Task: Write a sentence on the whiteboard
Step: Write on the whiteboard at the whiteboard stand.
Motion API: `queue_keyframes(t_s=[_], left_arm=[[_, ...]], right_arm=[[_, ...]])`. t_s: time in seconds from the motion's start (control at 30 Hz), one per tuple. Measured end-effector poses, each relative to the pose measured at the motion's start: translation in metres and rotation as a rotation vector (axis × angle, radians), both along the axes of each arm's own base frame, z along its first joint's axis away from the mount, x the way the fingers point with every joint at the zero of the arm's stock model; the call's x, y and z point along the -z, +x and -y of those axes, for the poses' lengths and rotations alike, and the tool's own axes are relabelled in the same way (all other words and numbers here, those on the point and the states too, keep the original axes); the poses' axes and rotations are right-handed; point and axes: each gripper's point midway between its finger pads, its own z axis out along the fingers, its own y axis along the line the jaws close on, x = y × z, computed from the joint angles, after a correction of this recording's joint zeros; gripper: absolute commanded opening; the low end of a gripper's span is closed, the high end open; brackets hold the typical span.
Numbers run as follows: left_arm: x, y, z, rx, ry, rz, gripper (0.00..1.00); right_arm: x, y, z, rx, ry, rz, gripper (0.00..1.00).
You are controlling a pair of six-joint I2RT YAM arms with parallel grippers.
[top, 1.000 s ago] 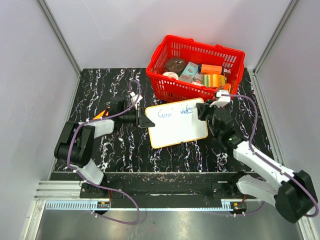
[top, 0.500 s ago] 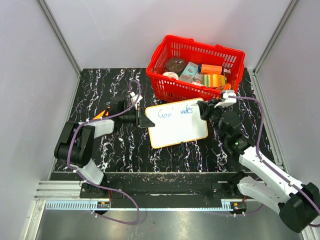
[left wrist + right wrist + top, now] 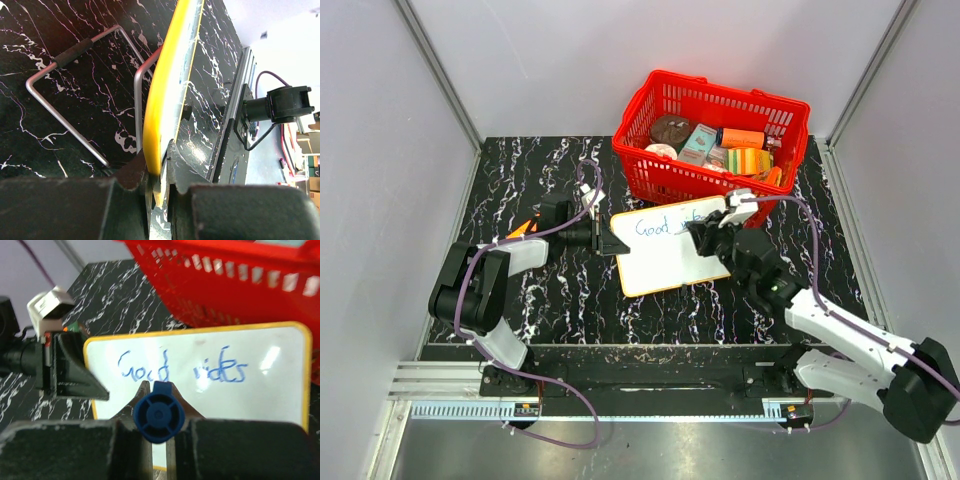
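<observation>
While I am watching from above, the whiteboard [image 3: 665,262] is propped up at a slant just on the near side of the basket [image 3: 700,180], its far edge almost meeting the basket's front wall. The left gripper [image 3: 610,241] is reaching in from the side away from the basket's right corner, its jaws pinching the board's yellow rim. The right gripper [image 3: 705,237] is hovering over the board's basket-side half, its jaws narrowed around a blue marker [image 3: 159,416]. I cannot tell whether the tip is touching. The sentence [image 3: 182,371] is showing in blue along the edge nearest the basket: "Good" and a second word.
</observation>
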Motion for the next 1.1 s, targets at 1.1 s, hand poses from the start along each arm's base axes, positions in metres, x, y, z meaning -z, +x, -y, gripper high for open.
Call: queue_keyframes(t_s=[1.1], left_arm=[[-0.001, 0.001, 0.002, 0.004, 0.001, -0.001, 0.00]], right_arm=[[0.040, -0.038, -0.074, -0.258, -0.212, 0.100, 0.00]])
